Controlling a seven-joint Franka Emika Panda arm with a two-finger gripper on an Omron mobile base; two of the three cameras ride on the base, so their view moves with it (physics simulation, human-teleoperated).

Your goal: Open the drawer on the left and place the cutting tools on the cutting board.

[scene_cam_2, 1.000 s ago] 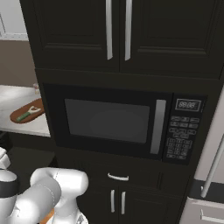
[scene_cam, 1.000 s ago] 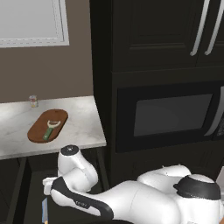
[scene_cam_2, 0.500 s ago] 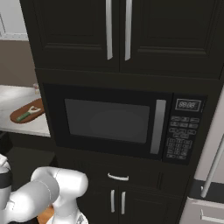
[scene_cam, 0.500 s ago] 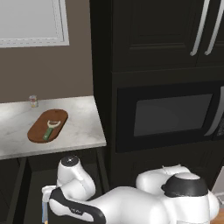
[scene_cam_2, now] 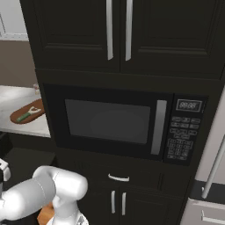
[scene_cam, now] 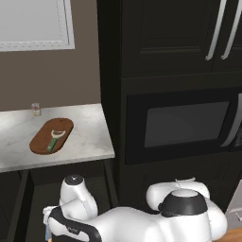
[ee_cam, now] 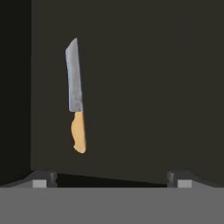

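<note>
The drawer [scene_cam: 33, 201] under the counter stands pulled out, and my arm reaches down into it. Its dark floor [ee_cam: 153, 87] lies before the hand. A thin knife [ee_cam: 76, 96] with a grey blade and a pale orange handle lies there, left of centre, blade pointing away. My gripper [ee_cam: 112, 179] is open, its fingertips [ee_cam: 43, 179] wide apart and short of the knife, holding nothing. The brown cutting board [scene_cam: 51, 136] lies on the counter with the green-handled peeler [scene_cam: 54, 140] on it. Board [scene_cam_2: 26, 113] and peeler [scene_cam_2: 31, 111] also show at the left of the right base view.
A small glass jar [scene_cam: 35, 109] stands at the back of the marble counter [scene_cam: 90, 142]. A tall black cabinet with a built-in microwave [scene_cam_2: 112, 121] rises right of the counter. The drawer's dark side wall [ee_cam: 15, 87] runs close to the knife's left.
My arm has sunk lower into the open drawer. The board, the peeler and the jar have stayed put, and the gripper has stayed open.
</note>
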